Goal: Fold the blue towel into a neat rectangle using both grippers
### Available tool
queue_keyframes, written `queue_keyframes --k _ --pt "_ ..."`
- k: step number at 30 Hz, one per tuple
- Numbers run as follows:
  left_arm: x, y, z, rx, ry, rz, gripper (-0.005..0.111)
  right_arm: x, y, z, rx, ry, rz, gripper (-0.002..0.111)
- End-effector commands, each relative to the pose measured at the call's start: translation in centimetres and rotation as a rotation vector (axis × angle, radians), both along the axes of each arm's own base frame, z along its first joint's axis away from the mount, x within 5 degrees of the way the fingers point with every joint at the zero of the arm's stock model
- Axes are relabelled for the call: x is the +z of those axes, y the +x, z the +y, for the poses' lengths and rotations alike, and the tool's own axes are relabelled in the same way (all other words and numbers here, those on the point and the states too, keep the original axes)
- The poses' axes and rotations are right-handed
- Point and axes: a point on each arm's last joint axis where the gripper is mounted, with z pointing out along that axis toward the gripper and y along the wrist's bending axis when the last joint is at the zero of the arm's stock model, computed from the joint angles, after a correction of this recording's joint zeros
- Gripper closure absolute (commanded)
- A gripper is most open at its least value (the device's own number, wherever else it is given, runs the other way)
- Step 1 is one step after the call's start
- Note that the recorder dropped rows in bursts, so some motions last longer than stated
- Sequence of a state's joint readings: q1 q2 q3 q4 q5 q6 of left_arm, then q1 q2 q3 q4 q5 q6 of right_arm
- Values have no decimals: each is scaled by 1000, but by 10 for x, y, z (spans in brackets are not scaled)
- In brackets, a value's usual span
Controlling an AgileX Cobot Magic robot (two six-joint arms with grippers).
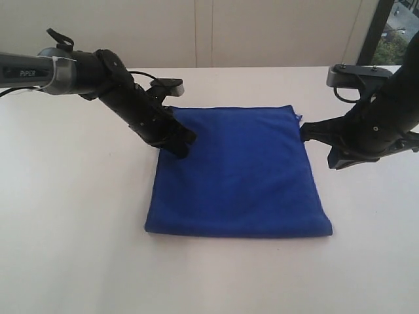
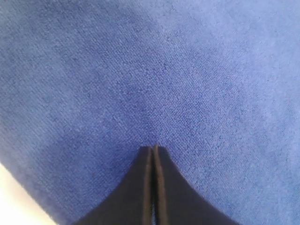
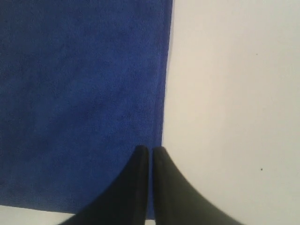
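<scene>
Left gripper (image 2: pixel 153 149): both black fingers (image 2: pixel 136 197) are pressed together with no gap at the tips. The tips sit on or just over the blue towel (image 1: pixel 242 170); you cannot tell whether any cloth is pinched between them. In the exterior view this gripper meets the towel just inside its left edge, towards the far corner. The arm behind it carries a silver band (image 1: pixel 39 70).

Right gripper (image 3: pixel 150 149): the fingers are closed, with only a thin dark line between them. The tips hang above the towel's right edge, near the far right corner. The edge is not gripped.

Towel condition – check the following:
- Colour: deep royal blue, plain, with a fine nap visible in the left wrist view.
- Shape: roughly square, lying flat on the white table (image 1: pixel 78 248), centred between the arms.
- Edges: straight at the right side; the near edge looks thick and rounded.
- Surface: shallow ripples only.
- Far right corner: a small tuft protrudes.
</scene>
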State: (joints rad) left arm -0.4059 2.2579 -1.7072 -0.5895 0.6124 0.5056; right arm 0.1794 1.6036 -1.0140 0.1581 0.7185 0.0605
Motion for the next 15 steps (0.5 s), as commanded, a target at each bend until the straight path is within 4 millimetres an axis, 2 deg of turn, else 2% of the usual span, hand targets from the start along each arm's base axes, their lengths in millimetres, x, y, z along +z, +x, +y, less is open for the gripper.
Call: queue_keyframes --k 1,9,15 --pt "-1 -4 6 -4 78 40 107 2 0 0 -2 4 -24 104" --pt "14 -5 9 15 102 15 107 2 1 0 -4 6 -38 104" --pt "9 -4 11 27 132 23 107 3 3 0 -7 8 -61 104"
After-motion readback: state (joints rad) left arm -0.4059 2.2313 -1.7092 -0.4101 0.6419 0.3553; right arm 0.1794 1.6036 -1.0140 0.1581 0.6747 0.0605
